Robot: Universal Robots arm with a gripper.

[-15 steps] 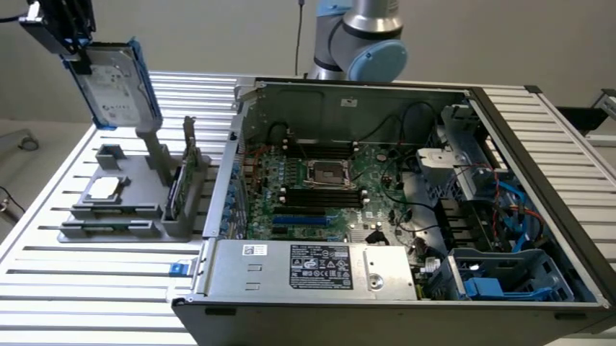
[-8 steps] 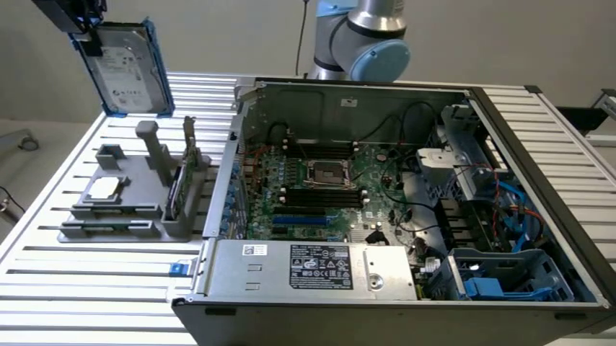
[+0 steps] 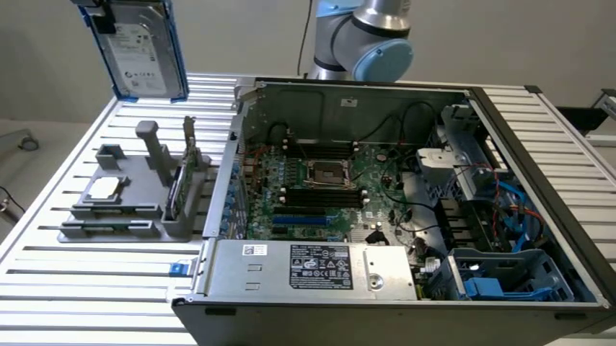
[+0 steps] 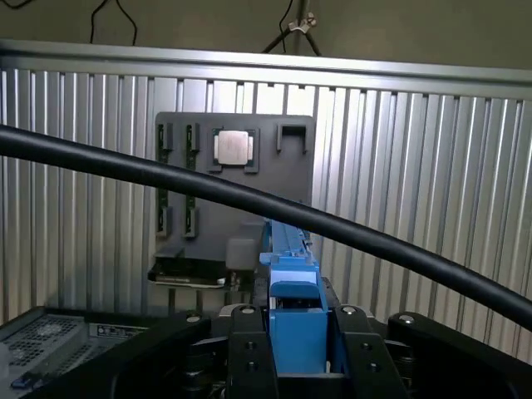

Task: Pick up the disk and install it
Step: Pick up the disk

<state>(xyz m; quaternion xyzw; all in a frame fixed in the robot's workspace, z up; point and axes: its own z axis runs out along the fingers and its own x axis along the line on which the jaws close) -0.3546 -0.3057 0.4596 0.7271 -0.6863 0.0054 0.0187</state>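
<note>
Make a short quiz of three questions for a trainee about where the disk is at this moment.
1. True or false: the disk lies inside the computer case.
2. What holds the disk? A) the table B) the fingers C) a hand
3. Fill in: the small square chip sits on the grey ____.

Key:
1. False: it is held up in the air, outside the computer case.
2. B
3. holder
</note>
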